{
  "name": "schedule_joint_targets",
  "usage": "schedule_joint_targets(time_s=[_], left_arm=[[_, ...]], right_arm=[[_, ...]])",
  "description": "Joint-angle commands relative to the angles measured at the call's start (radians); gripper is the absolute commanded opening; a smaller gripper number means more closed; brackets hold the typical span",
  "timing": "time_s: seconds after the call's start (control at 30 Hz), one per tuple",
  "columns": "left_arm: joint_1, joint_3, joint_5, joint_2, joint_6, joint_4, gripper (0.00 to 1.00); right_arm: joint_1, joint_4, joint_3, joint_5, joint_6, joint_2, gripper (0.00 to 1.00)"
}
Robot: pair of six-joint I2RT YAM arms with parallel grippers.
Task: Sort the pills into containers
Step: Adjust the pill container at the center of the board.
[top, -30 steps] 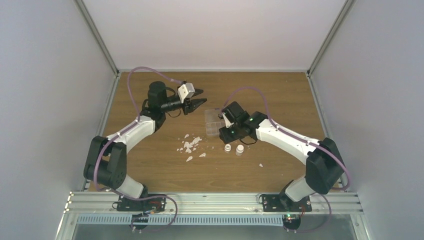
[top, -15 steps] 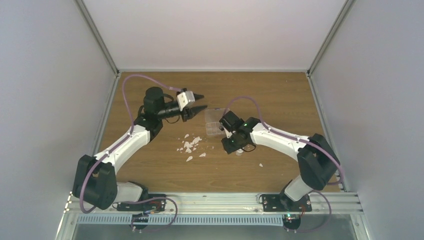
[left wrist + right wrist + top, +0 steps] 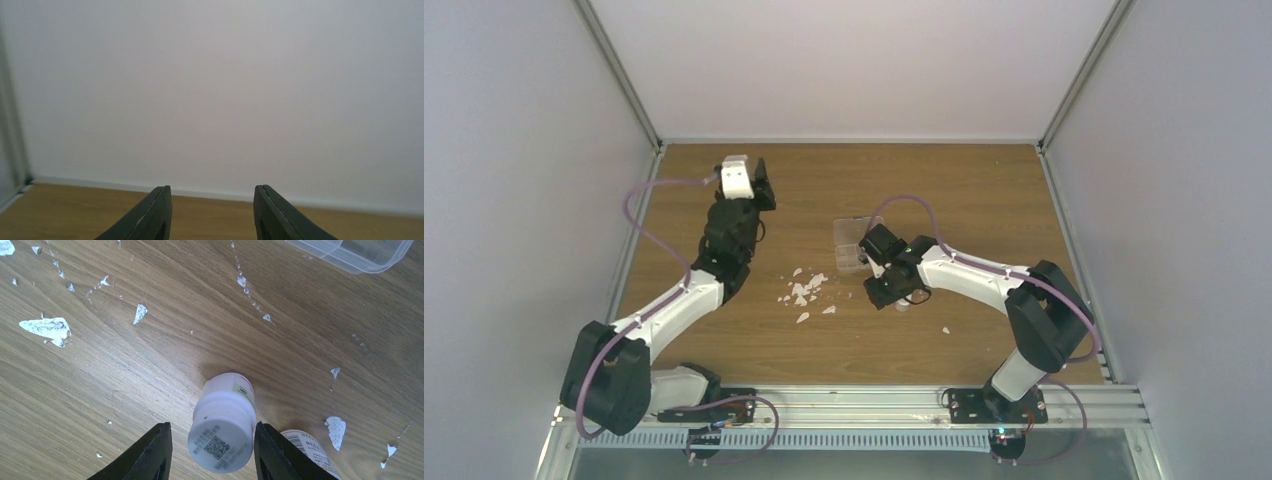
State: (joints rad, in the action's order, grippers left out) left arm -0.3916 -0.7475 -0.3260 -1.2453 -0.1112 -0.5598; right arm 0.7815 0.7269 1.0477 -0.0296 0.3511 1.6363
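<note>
Bench [image 3: 984, 200] is brown wood-grain laminate, matte, with grey walls around it. The organiser box [image 3: 848, 240] is clear, thin-walled plastic, a flat rectangle with rounded corners. It lies flat near mid-bench, just beyond the right wrist. Its long axis seems to run from the arm bases toward the back wall, and its near-right part is hidden by the arm. In the right wrist view only a corner of it [image 3: 360, 252] shows, at the top right. Pills are too small to make out in any view.

Right gripper [image 3: 212, 426] points down at the bench, jaws wide apart, straddling a white vial [image 3: 222, 422]. The vial is a smooth plastic cylinder with a QR code on the end facing the camera. There is a clear gap on one side of it; cannot tell about contact on the other. A second labelled vial [image 3: 310, 445] sits just beside it.

Thin, ragged white flakes [image 3: 804, 290] are scattered left of the box.

Left gripper [image 3: 212, 190] is lifted and aimed at the back wall, jaws apart and holding nothing
</note>
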Motion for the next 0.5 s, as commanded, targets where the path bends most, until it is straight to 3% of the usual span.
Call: schedule_joint_targets(time_s=[0.0, 0.1, 0.2, 0.4, 0.47], left_arm=[[-0.021, 0.189, -0.374, -0.015, -0.028, -0.492, 0.99], [-0.018, 0.230, -0.456, -0.075, -0.016, -0.636, 0.99], [0.008, 0.222, -0.386, -0.082, -0.030, -0.643, 0.99], [0.159, 0.047, 0.060, 0.001, -0.047, -0.321, 0.99], [0.214, 0.002, 0.315, 0.022, 0.008, -0.252, 0.99]], right_arm=[[0.009, -0.034, 0.005, -0.009, -0.016, 0.018, 0.99], [0.009, -0.036, 0.006, -0.011, -0.016, 0.029, 0.99], [0.009, -0.036, 0.003, -0.011, -0.018, 0.033, 1.00], [0.008, -0.037, -0.014, 0.011, -0.021, 0.044, 1.00], [0.009, -0.043, -0.020, 0.008, -0.027, 0.046, 1.00]])
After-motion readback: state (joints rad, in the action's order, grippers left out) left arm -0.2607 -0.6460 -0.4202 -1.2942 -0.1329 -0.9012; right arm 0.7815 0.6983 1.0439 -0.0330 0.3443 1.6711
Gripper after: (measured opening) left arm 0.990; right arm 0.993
